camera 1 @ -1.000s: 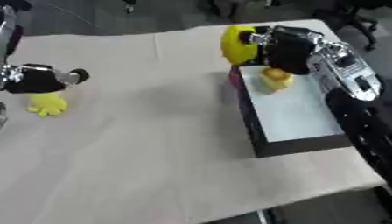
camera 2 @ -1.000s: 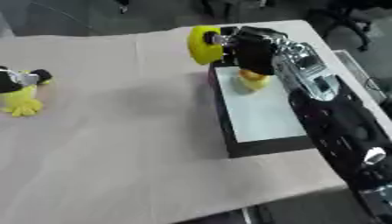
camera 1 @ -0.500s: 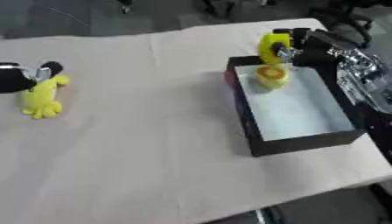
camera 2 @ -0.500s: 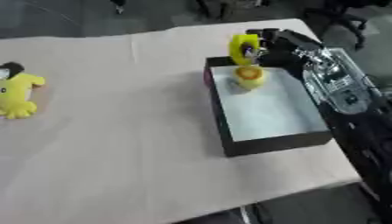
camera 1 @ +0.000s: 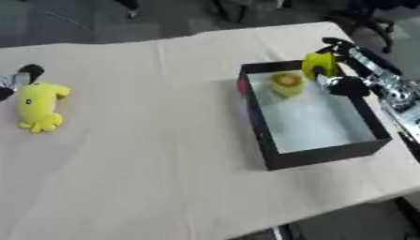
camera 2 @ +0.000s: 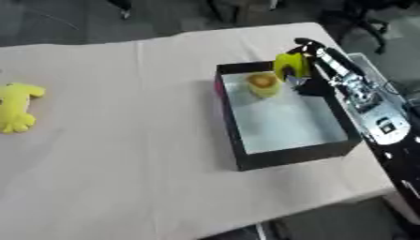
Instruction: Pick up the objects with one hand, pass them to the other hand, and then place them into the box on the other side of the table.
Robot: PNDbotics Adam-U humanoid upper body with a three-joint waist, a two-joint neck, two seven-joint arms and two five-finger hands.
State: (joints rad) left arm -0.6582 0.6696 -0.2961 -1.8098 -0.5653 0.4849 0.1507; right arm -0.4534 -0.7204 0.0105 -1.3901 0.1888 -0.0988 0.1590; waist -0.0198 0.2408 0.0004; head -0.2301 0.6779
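Right hand (camera 1: 338, 79), fingers curled round a yellow object (camera 1: 318, 64), over the far right corner of the black box (camera 1: 262, 129). Inside, a yellow round toy (camera 1: 286, 84) lies at the far end. Left hand (camera 1: 18, 78), finger state indiscernible, is raised near a yellow plush (camera 1: 39, 104) on the tabletop (camera 1: 156, 140).

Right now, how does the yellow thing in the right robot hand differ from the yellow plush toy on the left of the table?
The yellow object is held in the right robot hand over the black box; the yellow plush toy lies on the tablecloth. The object looks compact and rounded; the toy is long, with limbs. The left robot hand is by the toy, its grip unclear. Both are yellow.
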